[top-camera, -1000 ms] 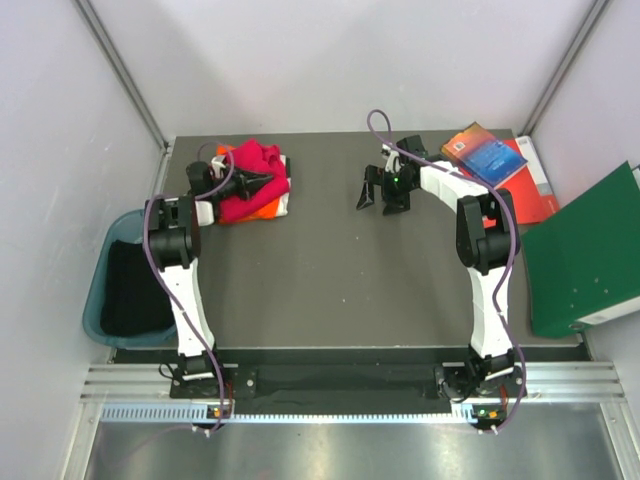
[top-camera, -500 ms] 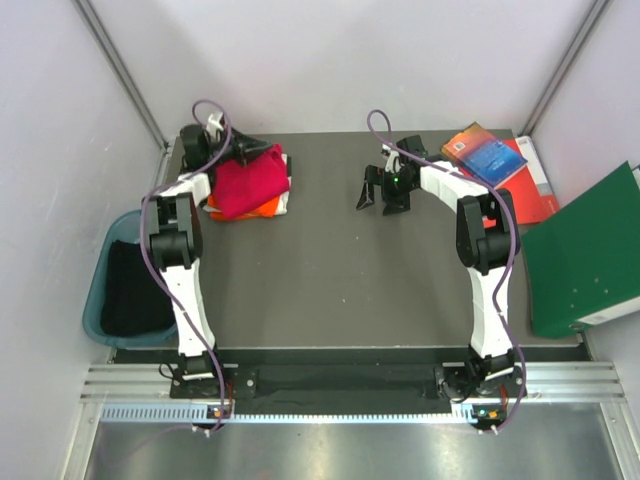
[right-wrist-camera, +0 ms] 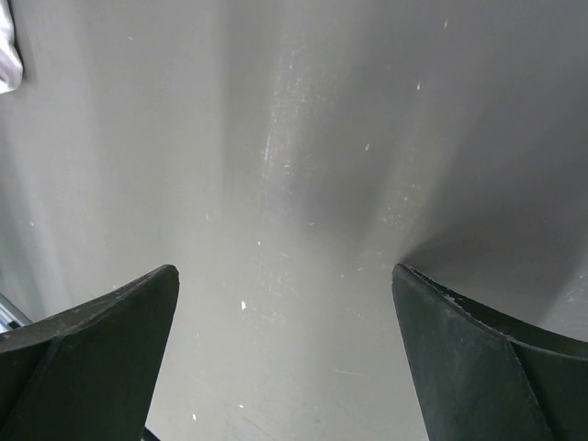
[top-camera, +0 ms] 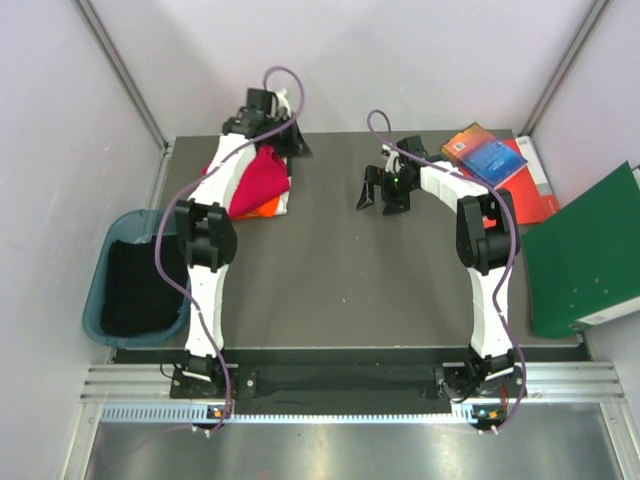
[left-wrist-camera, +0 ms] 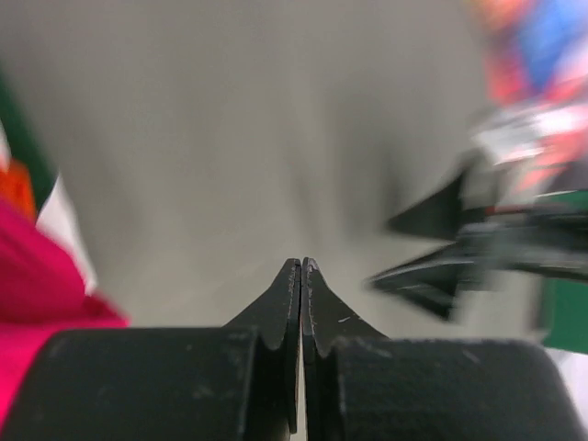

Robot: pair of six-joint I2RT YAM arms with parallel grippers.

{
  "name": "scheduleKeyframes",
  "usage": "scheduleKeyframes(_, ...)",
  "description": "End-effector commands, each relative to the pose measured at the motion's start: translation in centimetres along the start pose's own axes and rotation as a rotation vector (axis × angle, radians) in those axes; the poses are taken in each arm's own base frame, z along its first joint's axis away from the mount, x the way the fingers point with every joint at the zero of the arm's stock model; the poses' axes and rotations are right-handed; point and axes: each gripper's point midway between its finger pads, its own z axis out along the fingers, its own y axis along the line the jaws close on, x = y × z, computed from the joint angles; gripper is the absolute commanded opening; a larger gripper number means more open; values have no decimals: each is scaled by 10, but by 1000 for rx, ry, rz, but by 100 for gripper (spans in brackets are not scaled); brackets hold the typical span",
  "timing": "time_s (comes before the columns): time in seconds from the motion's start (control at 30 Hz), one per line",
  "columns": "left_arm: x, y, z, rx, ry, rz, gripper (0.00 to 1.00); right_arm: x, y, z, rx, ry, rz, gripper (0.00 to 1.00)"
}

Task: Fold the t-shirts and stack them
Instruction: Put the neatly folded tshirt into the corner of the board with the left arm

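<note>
The crimson-red t-shirt [top-camera: 262, 178] lies folded on top of the orange t-shirt [top-camera: 270, 207] at the back left of the dark table. My left gripper [top-camera: 296, 146] is shut and empty, just past the pile's back right corner. In the left wrist view the jaws [left-wrist-camera: 301, 263] are pressed together with nothing between them, and the red t-shirt [left-wrist-camera: 37, 285] and a strip of the orange t-shirt [left-wrist-camera: 14, 184] show at the left edge. My right gripper [top-camera: 383, 195] is open and empty over bare table at the back middle, with its jaws [right-wrist-camera: 283, 268] wide apart.
Red and blue books [top-camera: 485, 155] lie at the back right. A large green binder [top-camera: 580, 250] leans at the right edge. A teal bin [top-camera: 100, 300] with a dark lining sits on the table's front left corner.
My left arm has moved up from over the right part of the t-shirt pile to its back right corner. The red t-shirt now lies flatter. The right arm has not moved.
</note>
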Motion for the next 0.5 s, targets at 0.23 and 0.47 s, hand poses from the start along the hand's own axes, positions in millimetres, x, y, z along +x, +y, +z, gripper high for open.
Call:
scheduleKeyframes(0.23,120,131,2,-495,396,19,0,9,-1,8,-5,22,-15,100)
scheduleKeyframes(0.47,146,166,-7,-611,481,-11,0,10,-1,9,-4,24,-12,100)
